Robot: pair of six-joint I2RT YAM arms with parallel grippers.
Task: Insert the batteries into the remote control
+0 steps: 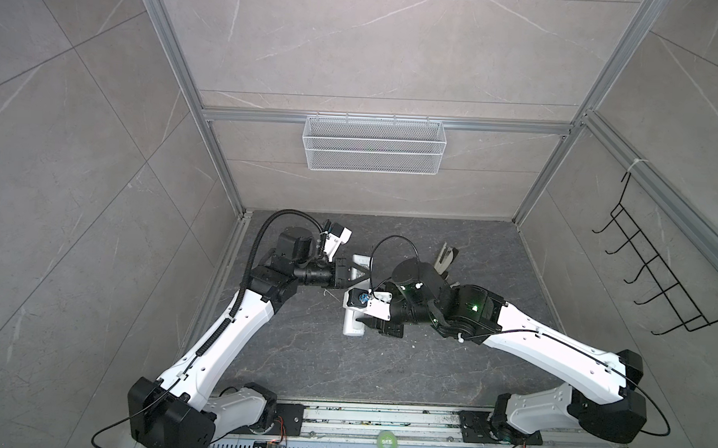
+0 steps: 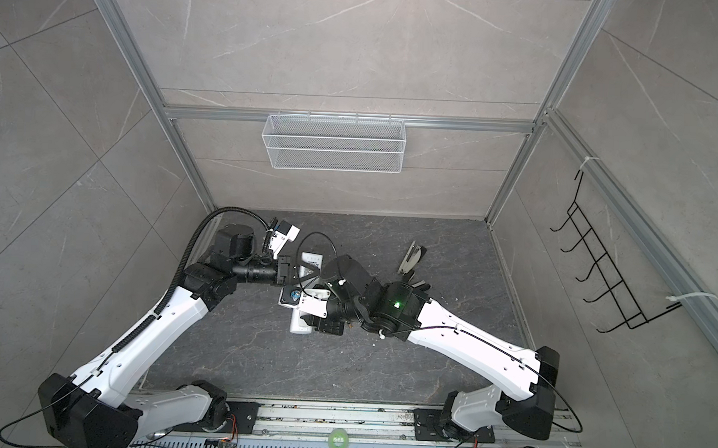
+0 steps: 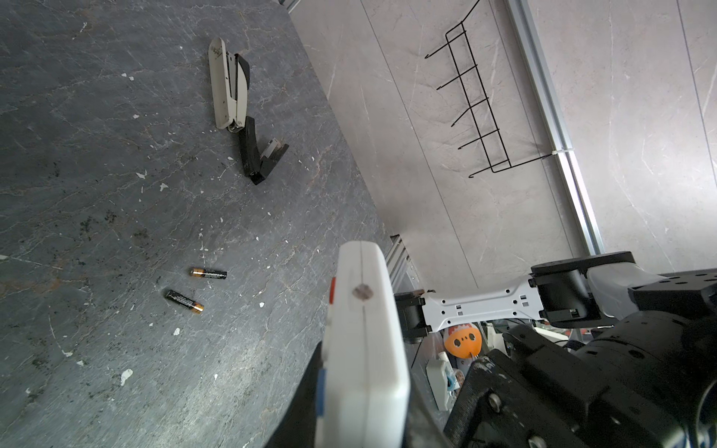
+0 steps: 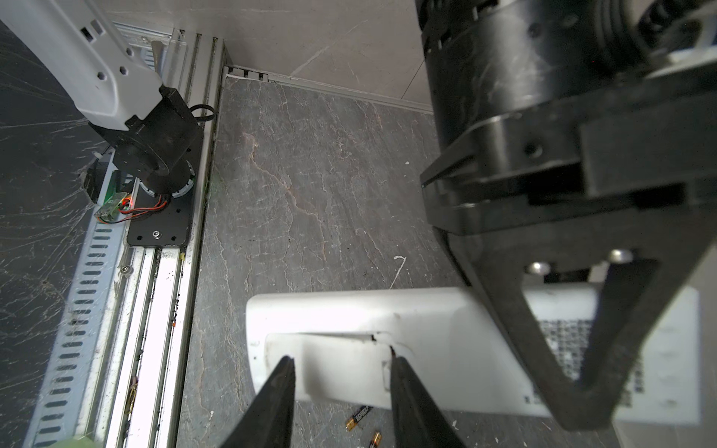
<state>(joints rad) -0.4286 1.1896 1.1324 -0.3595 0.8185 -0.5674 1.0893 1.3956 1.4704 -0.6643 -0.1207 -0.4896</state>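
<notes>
My left gripper [image 1: 362,275] [image 3: 361,407] is shut on the white remote control [image 1: 352,322] [image 2: 300,325] [image 3: 364,310] and holds it above the table, its plain back facing my right wrist camera. My right gripper [image 1: 359,318] [image 4: 341,364] stands open, and its two fingertips [image 4: 285,372] rest on the battery cover [image 4: 337,357] in the remote control's back [image 4: 426,322]. A thin gap shows along one edge of that cover. Two batteries [image 3: 208,273] [image 3: 184,301] lie loose on the dark table, also seen under the remote [image 4: 359,417] [image 4: 375,440]. In both top views the arms hide them.
A grey-and-black stapler [image 3: 229,85] [image 1: 445,258] lies opened on the table beyond the right arm. A white wire basket [image 1: 373,144] hangs on the back wall. A black wire rack [image 1: 654,279] hangs on the right wall. A green tape roll [image 1: 386,441] sits on the front rail.
</notes>
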